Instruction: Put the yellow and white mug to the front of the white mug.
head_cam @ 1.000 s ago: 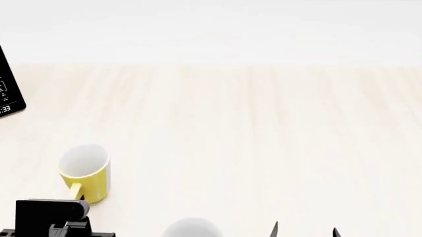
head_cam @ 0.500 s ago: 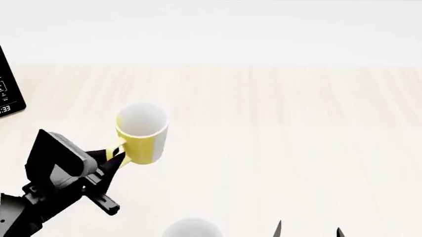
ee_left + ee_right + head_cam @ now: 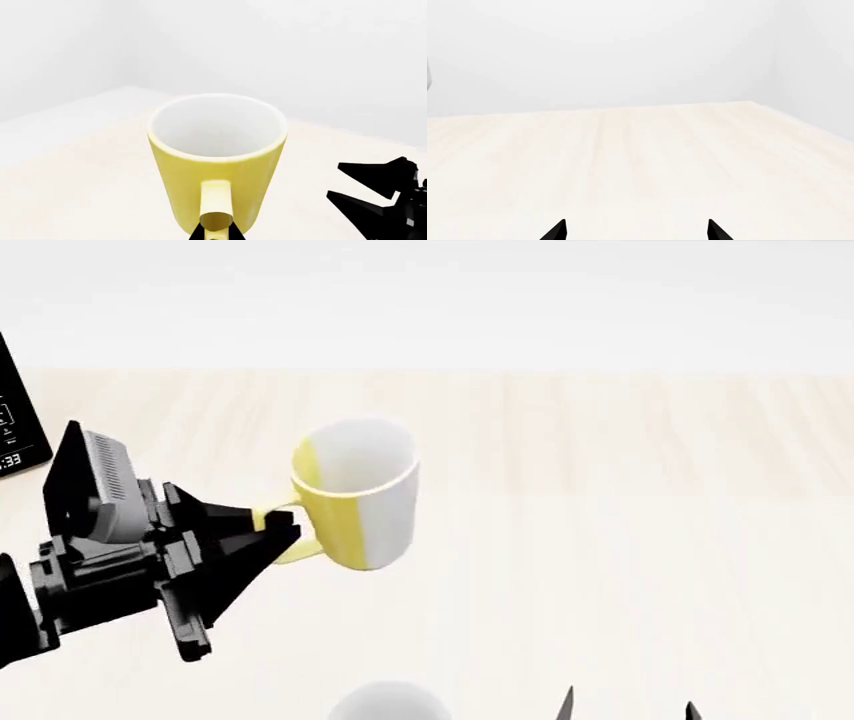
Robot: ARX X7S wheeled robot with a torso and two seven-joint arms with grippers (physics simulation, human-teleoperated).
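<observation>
The yellow and white mug [image 3: 358, 502] is held above the table, left of centre in the head view, upright, its handle toward my left gripper [image 3: 276, 530]. That gripper is shut on the yellow handle. In the left wrist view the mug [image 3: 217, 165] fills the middle, and the left gripper [image 3: 217, 234] pinches the handle at the frame's lower edge. Only the rim of the white mug [image 3: 387, 705] shows, at the bottom edge of the head view. My right gripper [image 3: 627, 707] is open and empty; only its fingertips show at the bottom right. In the right wrist view its tips [image 3: 636, 231] stand wide apart over bare table.
A black device [image 3: 20, 425] with white digits stands at the far left edge of the light wooden table [image 3: 601, 490]. In the left wrist view, the right gripper's black fingers [image 3: 383, 195] show to one side of the mug.
My left gripper has taken the yellow and white mug by its handle, lifted it off the table and carried it up and to the right. The right gripper has not moved.
</observation>
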